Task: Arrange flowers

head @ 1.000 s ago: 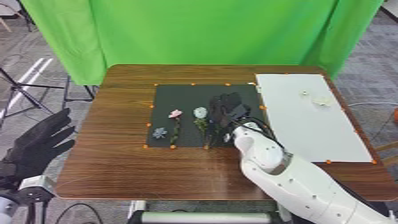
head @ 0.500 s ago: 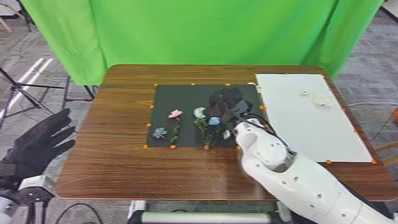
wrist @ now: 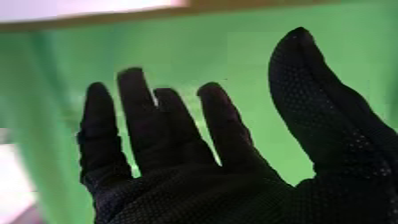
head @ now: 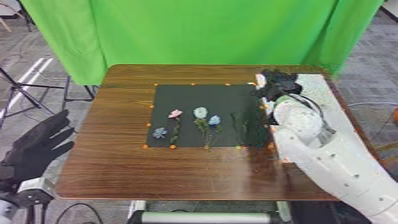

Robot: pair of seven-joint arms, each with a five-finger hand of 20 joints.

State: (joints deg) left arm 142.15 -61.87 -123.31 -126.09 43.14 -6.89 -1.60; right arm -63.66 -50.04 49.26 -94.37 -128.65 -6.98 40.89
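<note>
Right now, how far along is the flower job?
Looks placed: grey-blue flower, pink flower, white flower and blue flower, all on the dark mat. In hand: nothing; the right hand is open, by the far end of the white sheet. Left: probably the two pale blooms on the white sheet. Final layout: can't tell.

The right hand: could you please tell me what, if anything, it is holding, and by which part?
The right hand holds nothing; its fingers are straight, and between them and the thumb there is just the green curtain behind.
</note>
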